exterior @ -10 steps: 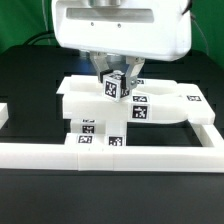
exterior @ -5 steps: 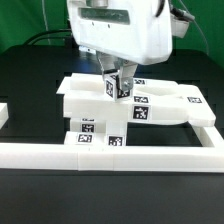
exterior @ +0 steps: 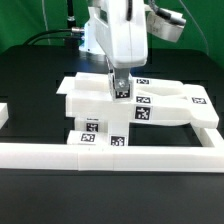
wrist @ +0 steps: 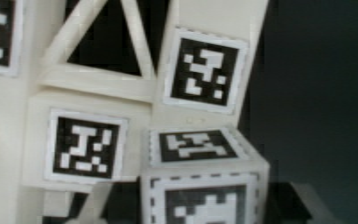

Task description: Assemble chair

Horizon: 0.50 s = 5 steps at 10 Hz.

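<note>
The chair parts (exterior: 88, 101) lie joined as a flat white assembly with several square tags, against the white border rail. My gripper (exterior: 120, 92) hangs right over its middle, shut on a small white tagged block (exterior: 121, 84) that sits just above or on the top panel; I cannot tell if it touches. In the wrist view the block (wrist: 202, 185) fills the space between my jaws, with a tag on each visible face. Beside it are the chair's tagged panel (wrist: 83, 148) and an upright bar (wrist: 208, 68). My fingertips show on both sides of the block.
The long white border rail (exterior: 120, 153) runs along the front and turns back at the exterior view's right (exterior: 212, 125). Another rail piece (exterior: 4, 113) is at the left edge. Cables and the arm's base (exterior: 92, 40) stand behind on the black table.
My wrist has turned, so its broad white housing now looks narrow. The held block has turned with it.
</note>
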Tool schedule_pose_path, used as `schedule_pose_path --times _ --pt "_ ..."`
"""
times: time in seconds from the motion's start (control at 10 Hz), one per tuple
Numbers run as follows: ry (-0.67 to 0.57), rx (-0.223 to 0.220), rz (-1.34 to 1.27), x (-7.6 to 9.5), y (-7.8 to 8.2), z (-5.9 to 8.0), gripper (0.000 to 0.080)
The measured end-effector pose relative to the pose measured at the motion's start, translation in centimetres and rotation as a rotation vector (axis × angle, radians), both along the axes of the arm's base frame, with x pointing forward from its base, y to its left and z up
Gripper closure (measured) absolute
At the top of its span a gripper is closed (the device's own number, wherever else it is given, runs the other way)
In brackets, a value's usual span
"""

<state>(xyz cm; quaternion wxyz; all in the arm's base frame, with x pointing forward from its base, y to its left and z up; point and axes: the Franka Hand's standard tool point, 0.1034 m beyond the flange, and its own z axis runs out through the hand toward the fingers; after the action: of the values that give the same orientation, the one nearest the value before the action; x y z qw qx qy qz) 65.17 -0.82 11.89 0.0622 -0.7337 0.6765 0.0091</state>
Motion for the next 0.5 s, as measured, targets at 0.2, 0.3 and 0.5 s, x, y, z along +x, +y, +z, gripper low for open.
schedule_pose_path --times 0.2,0.3,0.5 --pt "0.001 0.002 -0.009 0.00 0.04 -0.01 0.0507" --pt "-0.003 0.000 0.028 -0.01 0.05 -0.04 0.0507" --pt "-0.009 -0.003 0.079 0.03 0.21 -0.02 0.0194"
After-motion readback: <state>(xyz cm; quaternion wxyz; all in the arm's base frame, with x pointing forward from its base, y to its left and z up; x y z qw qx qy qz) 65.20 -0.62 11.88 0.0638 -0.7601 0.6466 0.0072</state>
